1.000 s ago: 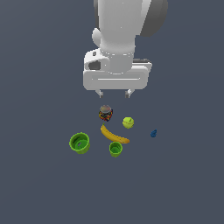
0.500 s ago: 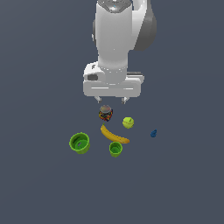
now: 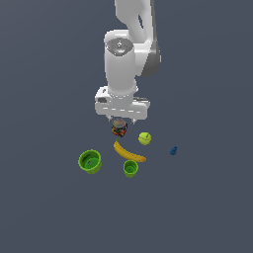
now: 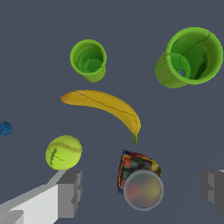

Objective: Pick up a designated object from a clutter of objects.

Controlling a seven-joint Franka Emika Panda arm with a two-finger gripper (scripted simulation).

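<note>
The designated object (image 3: 119, 129) is a small dark box with red, yellow and blue sides and a grey rounded top; it also shows in the wrist view (image 4: 135, 168). It stands on the floor beside the tip of the yellow banana (image 3: 129, 152). My gripper (image 3: 121, 121) hangs just above it, open and empty. In the wrist view my gripper (image 4: 142, 192) has one finger on each side of the box, both apart from it. Whether the fingertips reach down beside it I cannot tell.
The banana (image 4: 105, 105) lies between the box and two green cups (image 3: 90, 161) (image 3: 130, 168), also in the wrist view (image 4: 190, 57) (image 4: 89, 59). A yellow-green ball (image 3: 144, 138) (image 4: 64, 152) sits close to one finger. A tiny blue piece (image 3: 173, 150) (image 4: 5, 129) lies further off.
My gripper has come down and shifted over the box, from well above it to just over its grey top. The objects have not moved.
</note>
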